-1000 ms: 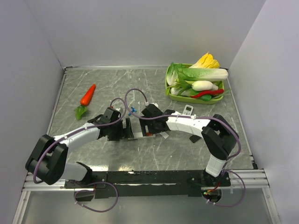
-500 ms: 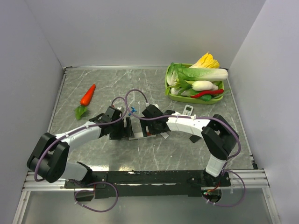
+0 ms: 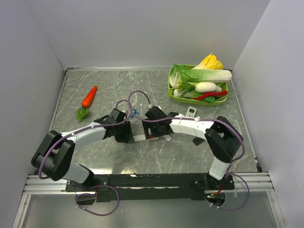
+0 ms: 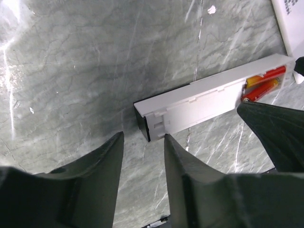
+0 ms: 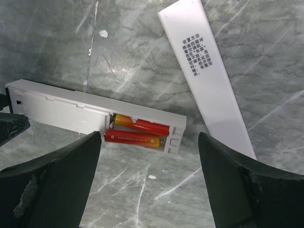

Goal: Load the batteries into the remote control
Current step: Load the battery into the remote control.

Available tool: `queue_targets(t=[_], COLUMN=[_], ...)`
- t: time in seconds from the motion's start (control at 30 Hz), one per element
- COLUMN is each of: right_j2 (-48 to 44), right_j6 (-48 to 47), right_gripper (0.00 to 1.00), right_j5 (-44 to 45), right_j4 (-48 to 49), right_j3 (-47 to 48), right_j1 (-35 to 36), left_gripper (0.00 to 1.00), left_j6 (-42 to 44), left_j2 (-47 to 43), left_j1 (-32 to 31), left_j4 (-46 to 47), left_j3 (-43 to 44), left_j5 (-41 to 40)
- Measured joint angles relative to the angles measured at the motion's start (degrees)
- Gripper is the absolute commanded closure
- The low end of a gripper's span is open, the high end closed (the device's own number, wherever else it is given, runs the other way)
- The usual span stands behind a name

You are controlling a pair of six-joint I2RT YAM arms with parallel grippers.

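The remote control [image 5: 61, 108] is a slim white bar lying back-up on the marble table, also in the left wrist view [image 4: 199, 102]. Two red-orange batteries [image 5: 137, 133] lie side by side in its open compartment, seen from the left too [image 4: 263, 83]. Its white back cover [image 5: 209, 71] lies loose beside that end. My right gripper [image 5: 149, 140] hangs open and wide over the battery end, touching nothing. My left gripper [image 4: 142, 138] has its jaws partly narrowed at the remote's other end, with a gap still showing. From above, both grippers [image 3: 129, 133] [image 3: 154, 129] hide parts of the remote.
A toy carrot [image 3: 89, 97] lies at the back left. A green tray [image 3: 170, 89] of toy vegetables stands at the back right. A short white remote with buttons [image 3: 190, 112] lies near the right arm. A small blue piece [image 3: 135, 112] sits behind the grippers.
My left arm has barely moved, but its jaws have narrowed a good deal. The right arm, the remote and the batteries have stayed put.
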Motion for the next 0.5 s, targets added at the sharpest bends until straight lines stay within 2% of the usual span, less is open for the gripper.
queue_targets(t=[0.5], right_j2=[-2.38], right_j6=[0.70], right_gripper=[0.10], right_j5=[-2.64], right_j4=[1.77], right_j3=[-1.07], right_j1=[-1.25], left_gripper=[0.58], left_j6=[-0.52], left_j2=[0.28], left_j1=[-0.11], left_j4=[0.44], left_j3=[0.07], left_j5=[0.37])
